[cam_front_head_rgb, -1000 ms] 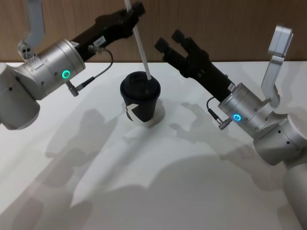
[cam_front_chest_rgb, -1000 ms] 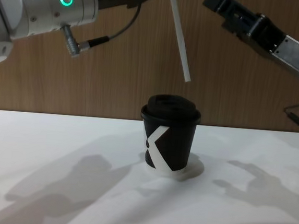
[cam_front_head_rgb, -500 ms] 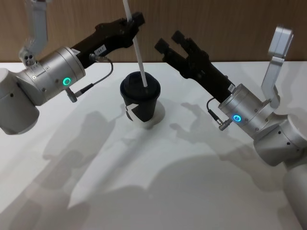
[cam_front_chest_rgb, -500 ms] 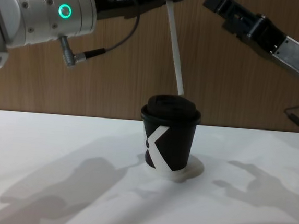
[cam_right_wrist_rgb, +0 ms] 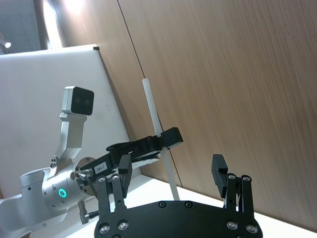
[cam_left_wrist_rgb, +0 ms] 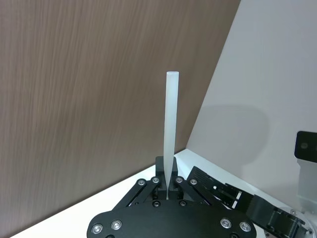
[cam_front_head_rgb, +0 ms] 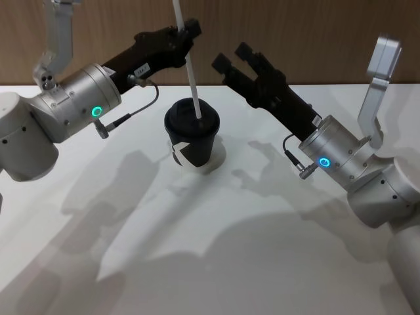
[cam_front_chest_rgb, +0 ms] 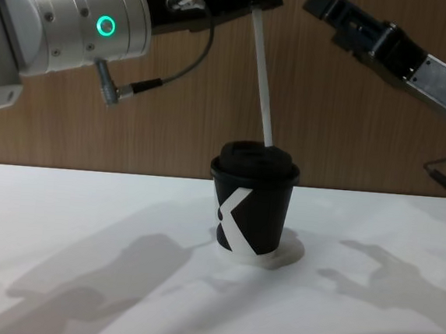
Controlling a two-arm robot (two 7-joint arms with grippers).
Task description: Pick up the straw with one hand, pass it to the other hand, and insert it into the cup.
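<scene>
Gripping the straw (cam_front_chest_rgb: 262, 73) tightly, your left end effector (cam_front_head_rgb: 186, 34) held its lower tip at the lid of the cup (cam_front_chest_rgb: 252, 201) on the tabletop (cam_front_head_rgb: 197, 249); your right end effector (cam_front_head_rgb: 231, 58) hovered wide, empty, beside it.

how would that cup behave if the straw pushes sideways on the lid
The cup is small, paper and taller than its base, so it would likely slide or tip easily. The left gripper holds the thin straw, which might flex first.
</scene>
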